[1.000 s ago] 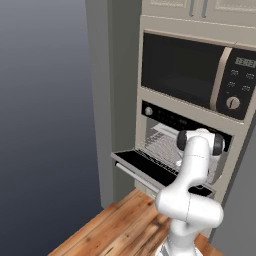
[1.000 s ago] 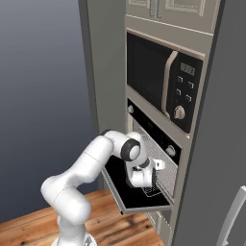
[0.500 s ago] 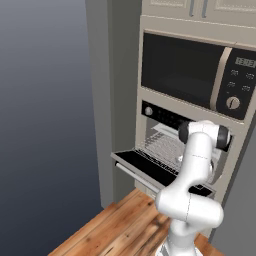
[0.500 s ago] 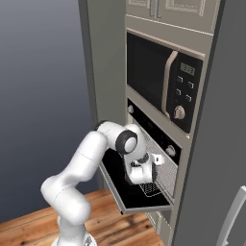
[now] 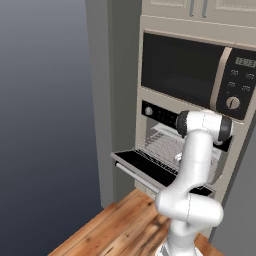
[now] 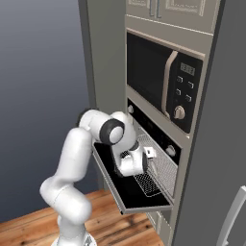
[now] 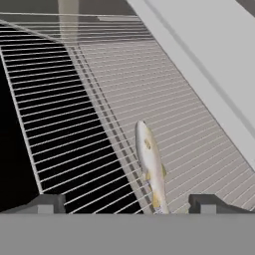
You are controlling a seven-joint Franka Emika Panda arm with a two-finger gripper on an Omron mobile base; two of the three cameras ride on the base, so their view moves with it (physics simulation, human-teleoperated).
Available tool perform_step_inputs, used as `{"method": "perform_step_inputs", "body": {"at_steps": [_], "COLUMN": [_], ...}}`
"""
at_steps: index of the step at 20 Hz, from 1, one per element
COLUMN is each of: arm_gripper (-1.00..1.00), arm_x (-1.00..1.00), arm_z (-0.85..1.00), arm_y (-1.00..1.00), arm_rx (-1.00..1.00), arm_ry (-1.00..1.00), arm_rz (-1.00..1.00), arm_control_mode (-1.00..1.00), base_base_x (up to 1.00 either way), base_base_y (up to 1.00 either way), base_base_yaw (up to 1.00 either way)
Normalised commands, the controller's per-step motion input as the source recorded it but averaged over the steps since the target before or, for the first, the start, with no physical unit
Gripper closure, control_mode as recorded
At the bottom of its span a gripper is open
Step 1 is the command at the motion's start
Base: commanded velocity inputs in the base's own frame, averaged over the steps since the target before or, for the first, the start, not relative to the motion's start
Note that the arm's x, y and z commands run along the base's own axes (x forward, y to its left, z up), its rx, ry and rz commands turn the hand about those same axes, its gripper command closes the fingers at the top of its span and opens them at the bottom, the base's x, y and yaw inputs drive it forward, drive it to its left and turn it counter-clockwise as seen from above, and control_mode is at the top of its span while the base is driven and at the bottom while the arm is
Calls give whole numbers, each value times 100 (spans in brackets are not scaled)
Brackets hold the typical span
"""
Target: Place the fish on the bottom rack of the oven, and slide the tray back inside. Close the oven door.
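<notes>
A white robot arm reaches over the lowered oven door (image 5: pixel 150 170) of a built-in oven (image 5: pixel 165 116), its gripper (image 7: pixel 127 203) poised just above the pulled-out bottom rack (image 7: pixel 104 119). The two dark fingers (image 7: pixel 47 203) stand wide apart, with nothing between them. The fish (image 7: pixel 151 172), slim and pale with yellowish markings, lies flat on the wire bars, directly below the open gripper and free of it. From the right base camera the hand hangs over the rack's front portion (image 6: pixel 151 180), which juts out over the black door panel. A black microwave (image 6: pixel 161 91) sits in the cabinet above.

The placing looks done; the step at hand appears to be sliding the tray home. Doing that well likely means lifting the hand clear of the fish first, then meeting the rack's front edge squarely and pushing straight along its runners, slowly enough that the fish does not slide on the bars. Whether the fish lies far enough back to clear the door cannot be told from here.
</notes>
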Motion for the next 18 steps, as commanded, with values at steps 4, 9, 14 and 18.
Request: {"method": "perform_step_inputs", "body": {"at_steps": [4, 9, 14, 18], "arm_gripper": [-100, -100, -100, -100], "arm_x": [-84, -100, -83, -71], "arm_z": [22, 0, 0, 5], "arm_y": [81, 97, 84, 73], "arm_rx": [-10, -10, -7, -1], "arm_ry": [3, 0, 0, 1], "arm_rz": [8, 12, 8, 1], "arm_control_mode": [-100, -100, -100, -100], "base_base_x": [0, 0, 0, 0], "base_base_y": [0, 0, 0, 0], "base_base_yaw": [0, 0, 0, 0]}}
